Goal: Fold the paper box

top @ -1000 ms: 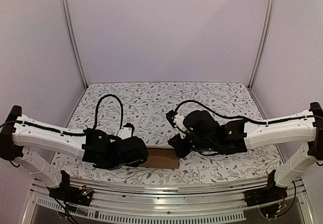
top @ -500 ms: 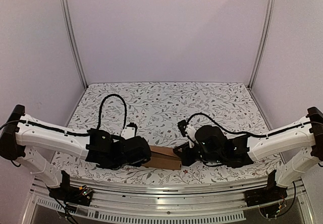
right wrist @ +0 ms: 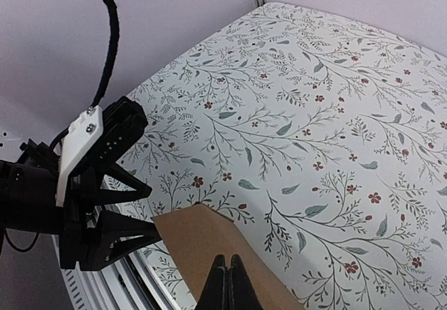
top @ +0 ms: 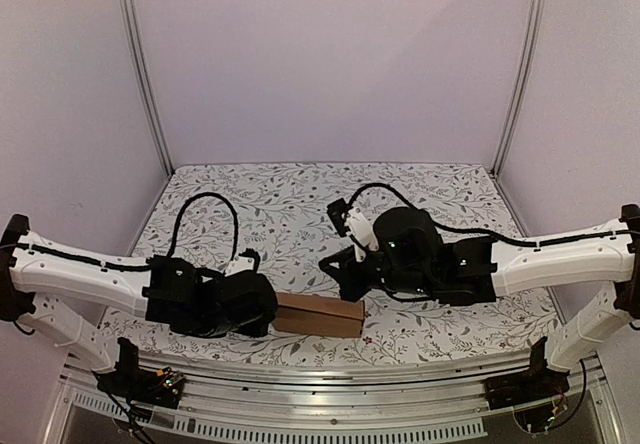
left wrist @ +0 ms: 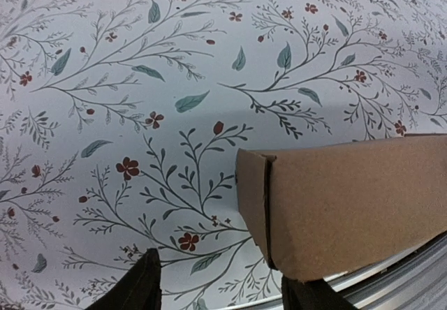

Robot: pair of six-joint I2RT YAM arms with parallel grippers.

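Observation:
The paper box lies as a closed brown carton near the table's front edge, long side running left to right. In the left wrist view its left end shows a tucked flap seam. My left gripper stands open just off that end. Its fingers spread wide with only tablecloth between them, and the right one sits under the box's near corner. My right gripper is shut, with nothing held. Its joined fingertips hover over the box's top face.
The floral tablecloth covers the table. A metal rail runs along the front edge right beside the box. Lilac walls and two upright posts close the sides and back. The left gripper shows in the right wrist view.
My left gripper has opened and drawn back to the left off the box's end. The right gripper has lifted away from the box's right end, staying shut.

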